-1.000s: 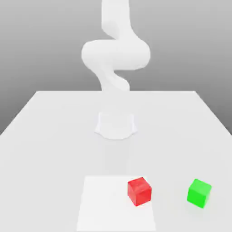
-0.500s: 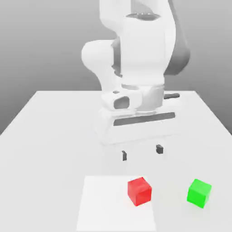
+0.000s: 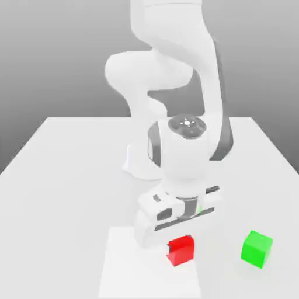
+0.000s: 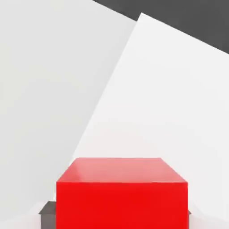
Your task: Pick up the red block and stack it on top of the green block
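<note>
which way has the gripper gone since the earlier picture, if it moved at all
Yes, down: the gripper now straddles the red block.

In the exterior view, the Panda's base (image 3: pixel 139 166) is seen behind the wrist (image 3: pixel 184 155), which is held nearer the camera and toward the exterior view's right of that base. The forearm (image 3: pixel 207 76) is extended forward above the base and bent down to the wrist. The hand housing (image 3: pixel 175 226) is carried beneath the wrist, lower in the exterior view than the base, its long side slanted. The gripper (image 3: pixel 181 246) is pointed downward in front of the base.
</note>
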You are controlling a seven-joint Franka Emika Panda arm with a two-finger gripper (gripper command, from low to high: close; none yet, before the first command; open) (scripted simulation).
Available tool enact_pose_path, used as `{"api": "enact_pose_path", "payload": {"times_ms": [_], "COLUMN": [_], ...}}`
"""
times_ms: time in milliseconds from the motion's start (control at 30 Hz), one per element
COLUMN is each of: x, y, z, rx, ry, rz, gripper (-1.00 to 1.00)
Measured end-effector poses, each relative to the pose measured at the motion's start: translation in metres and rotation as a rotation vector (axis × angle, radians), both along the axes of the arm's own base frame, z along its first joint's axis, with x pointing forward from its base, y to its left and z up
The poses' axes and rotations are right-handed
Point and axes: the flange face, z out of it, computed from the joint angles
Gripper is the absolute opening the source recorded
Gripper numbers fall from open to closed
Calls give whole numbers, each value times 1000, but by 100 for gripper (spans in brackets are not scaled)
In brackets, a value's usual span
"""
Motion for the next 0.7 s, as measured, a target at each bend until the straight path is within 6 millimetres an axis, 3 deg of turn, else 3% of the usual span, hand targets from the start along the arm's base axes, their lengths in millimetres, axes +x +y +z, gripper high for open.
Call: {"api": "enact_pose_path", "payload": {"times_ms": [67, 233, 400, 433, 567, 600, 700], "x": [1, 1, -6, -9, -6, -7, -7], "y": [0, 2, 145, 165, 176, 176, 176], "z": [11, 59, 93, 95, 59, 46, 46], "rx": [0, -1, 0, 0, 0, 0, 0], "ry": [0, 1, 0, 0, 0, 0, 0], "rz": [0, 4, 293, 330, 339, 340, 340], "gripper": [-100, -100, -100, -100, -100, 100, 100]}}
